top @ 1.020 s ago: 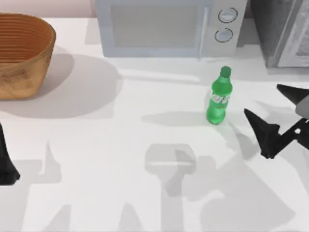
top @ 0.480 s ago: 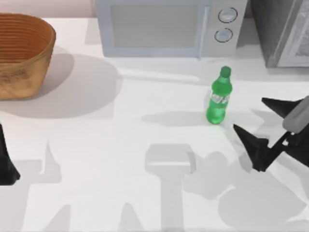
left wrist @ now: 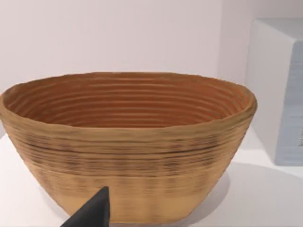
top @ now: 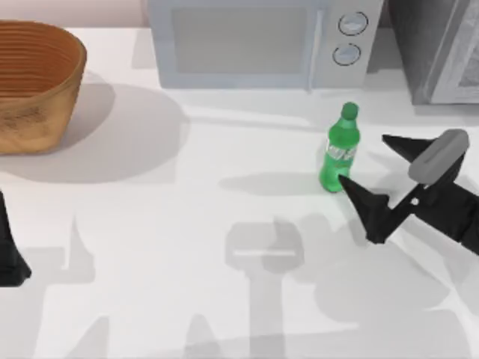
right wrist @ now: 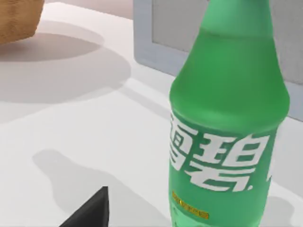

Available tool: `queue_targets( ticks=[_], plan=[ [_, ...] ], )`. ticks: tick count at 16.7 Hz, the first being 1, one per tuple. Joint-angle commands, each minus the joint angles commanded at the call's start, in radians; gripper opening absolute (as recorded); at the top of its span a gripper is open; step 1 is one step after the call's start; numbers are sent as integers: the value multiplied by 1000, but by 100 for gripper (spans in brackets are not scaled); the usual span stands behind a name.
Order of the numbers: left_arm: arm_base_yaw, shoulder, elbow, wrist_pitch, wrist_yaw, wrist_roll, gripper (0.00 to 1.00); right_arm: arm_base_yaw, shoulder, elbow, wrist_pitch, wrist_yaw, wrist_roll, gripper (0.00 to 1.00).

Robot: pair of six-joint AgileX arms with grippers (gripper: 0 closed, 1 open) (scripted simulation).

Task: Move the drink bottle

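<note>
The green drink bottle [top: 341,153] stands upright on the white table in front of the microwave's right end, its cap at the top. In the right wrist view the drink bottle [right wrist: 227,118] looms close, white lettering across its middle. My right gripper [top: 370,162] is open just right of the bottle: one finger reaches beside the bottle's base, the other points at it from further back. Neither finger touches it. My left gripper [top: 9,254] sits parked at the table's left edge, one fingertip [left wrist: 92,215] showing in the left wrist view.
A woven basket [top: 34,82] stands at the back left, also large in the left wrist view as the basket [left wrist: 128,142]. A white microwave [top: 262,41] lines the back edge, with a grey appliance [top: 441,48] at the back right.
My right gripper has moved left and toward the back, closing in on the bottle with its fingers spread. The bottle and the left arm have stayed put.
</note>
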Motion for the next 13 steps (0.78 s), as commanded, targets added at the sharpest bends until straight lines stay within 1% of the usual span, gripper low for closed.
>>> queue_targets(
  ticks=[5, 10, 13],
  plan=[
    [0, 0, 0, 0, 0, 0, 100, 99, 64, 189, -118, 99, 12, 100],
    [0, 0, 0, 0, 0, 0, 100, 115, 75, 218, -137, 115, 14, 100],
    [0, 0, 0, 0, 0, 0, 100, 115, 75, 218, -137, 115, 14, 77]
  ],
)
